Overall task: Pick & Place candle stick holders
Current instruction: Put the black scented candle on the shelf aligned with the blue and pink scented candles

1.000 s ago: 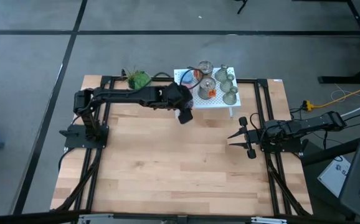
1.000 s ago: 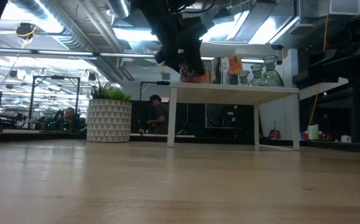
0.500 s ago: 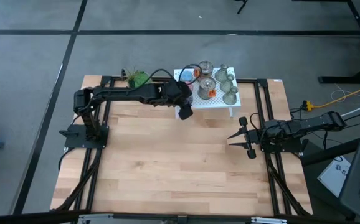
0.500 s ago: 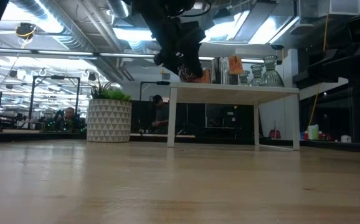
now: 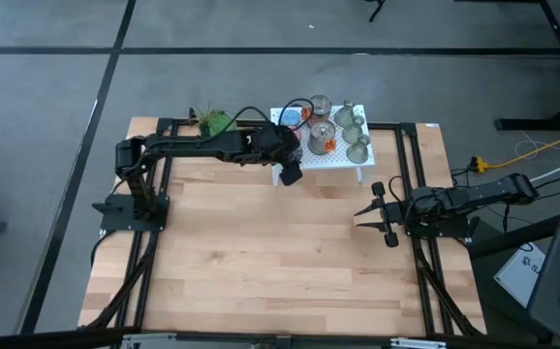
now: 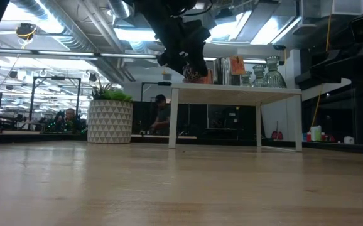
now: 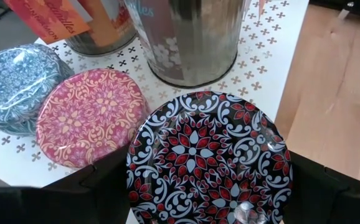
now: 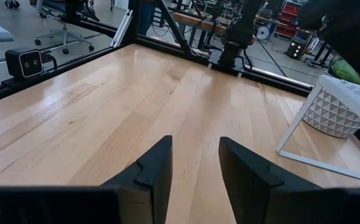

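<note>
Between the spread fingers of the left gripper [image 7: 208, 186] sits a round black disc with a red and white flower pattern [image 7: 208, 155], held just above the small white perforated shelf [image 7: 264, 46] near its front edge. Just beside the disc, to one side of the gripper, lie a pink patterned disc [image 7: 90, 117] and, past that, a blue one [image 7: 12, 87]; straight ahead of the fingers stands a shiny metal tin [image 7: 195, 37].

The three dull olive-grey candle stick holders [image 5: 354, 128] are not under this gripper at all: from above they cluster at the far end of the shelf, well beyond the tin, untouched.

The right gripper [image 8: 195, 165] waits low over the bare wooden table [image 5: 261, 252] on its own side, fingers partly apart and holding nothing.

My worry is that the left gripper is holding the wrong object. It has taken a round disc rather than a holder. The disc has some depth and is near the edge, so a loose grip could let it fall, and a forward push could knock the tin into the holders.
</note>
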